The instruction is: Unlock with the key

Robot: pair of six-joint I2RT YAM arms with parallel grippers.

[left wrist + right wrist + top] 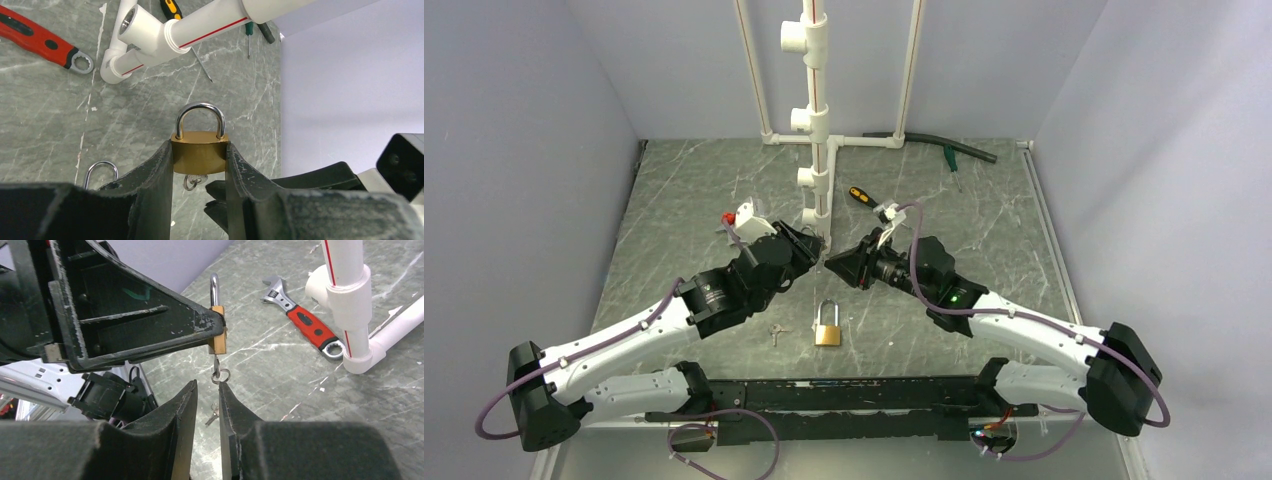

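Brass padlock (200, 156) clamped in left gripper (199, 150); right gripper (207, 386) narrowly parted just under key (216, 365).

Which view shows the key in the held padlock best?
Right wrist: the key hangs in plain sight from the underside of the brass padlock clamped by the left gripper, ring and shaft both clear. Left wrist shows only its head and ring below the padlock body. In top external it is too small to make out.
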